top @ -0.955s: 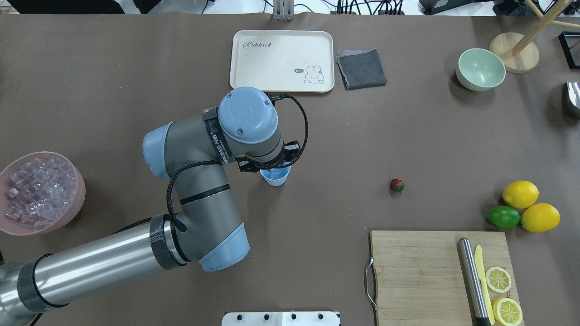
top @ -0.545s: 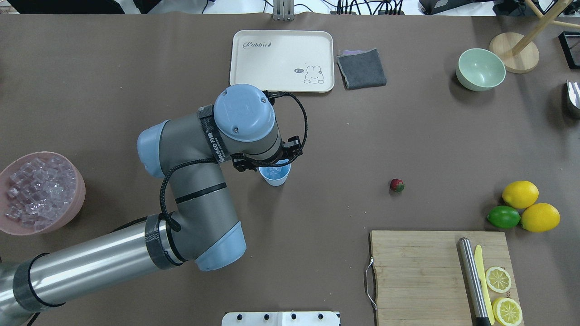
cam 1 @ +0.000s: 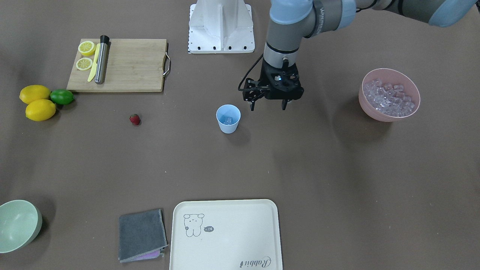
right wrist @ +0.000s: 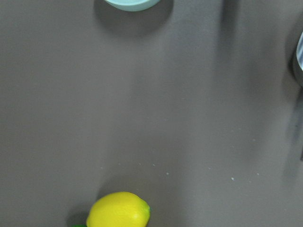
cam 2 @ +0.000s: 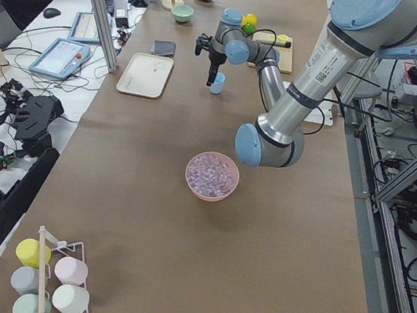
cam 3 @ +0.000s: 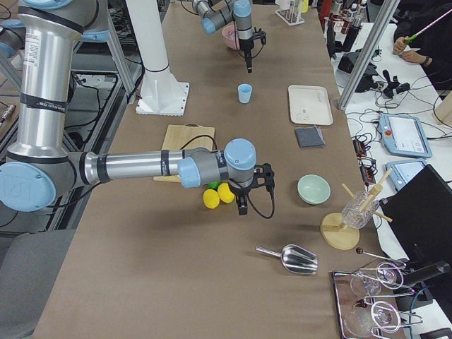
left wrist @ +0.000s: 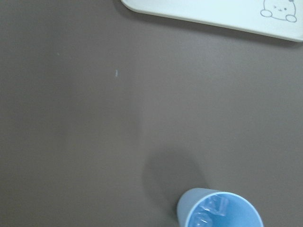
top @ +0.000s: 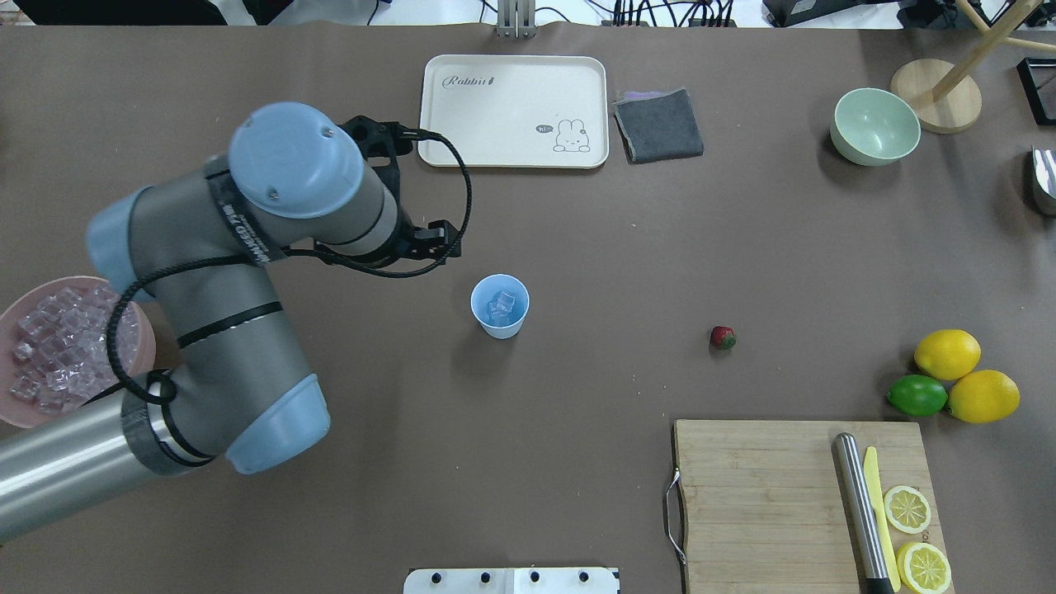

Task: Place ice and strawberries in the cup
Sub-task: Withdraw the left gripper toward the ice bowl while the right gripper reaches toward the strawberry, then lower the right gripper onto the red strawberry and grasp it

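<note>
The light blue cup (top: 499, 307) stands upright mid-table with a few ice cubes (top: 504, 305) inside; it also shows in the front view (cam 1: 228, 119) and at the bottom of the left wrist view (left wrist: 220, 213). More ice (cam 1: 390, 96) fills the pink bowl (cam 1: 375, 112). The strawberry (top: 723, 337) lies on the table to the cup's right. My left gripper (cam 1: 268, 108) is open and empty, hanging above the table between cup and pink bowl. My right gripper (cam 3: 242, 206) shows only in the exterior right view, near the lemons; it is open.
A cream tray (top: 511, 111) and a grey cloth (top: 658, 124) lie at the far side. A pale green bowl (top: 874, 125) is far right. Two lemons (top: 947, 353) and a lime (top: 916, 395) sit by a cutting board (top: 759, 495) holding a knife and lemon slices.
My left arm has swung away from above the cup toward the pink bowl side. The cup is now uncovered, with ice cubes showing inside.
</note>
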